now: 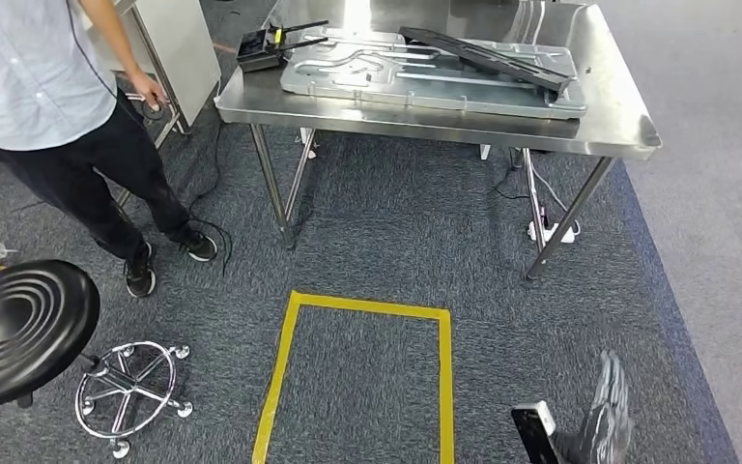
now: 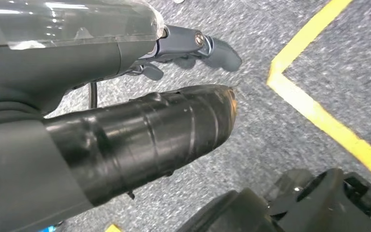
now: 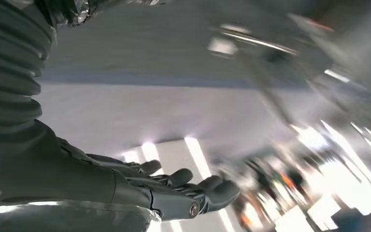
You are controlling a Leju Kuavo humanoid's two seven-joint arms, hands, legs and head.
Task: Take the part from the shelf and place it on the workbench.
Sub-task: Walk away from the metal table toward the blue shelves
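The steel counter stands ahead across the carpet, beyond a yellow taped rectangle on the floor, and it already carries a large stamped metal panel with a long dark part lying slantwise on top of it; a black device with antennas sits at the counter's near left corner. Whether that dark piece is the part the task means cannot be settled from here, and no shelf can be made out. Neither hand carries anything, so the robot is judged to be either between cycles or heading off to fetch; the next move would call for turning toward the shelf and reaching in with an empty hand. The right hand is held out level and moving fast, its fingers loosely curled and apart, gripping nothing. The left hand hangs above the carpet, its thumb straight and fingers slightly bent, holding nothing. A person stands at the left beside a black stool.
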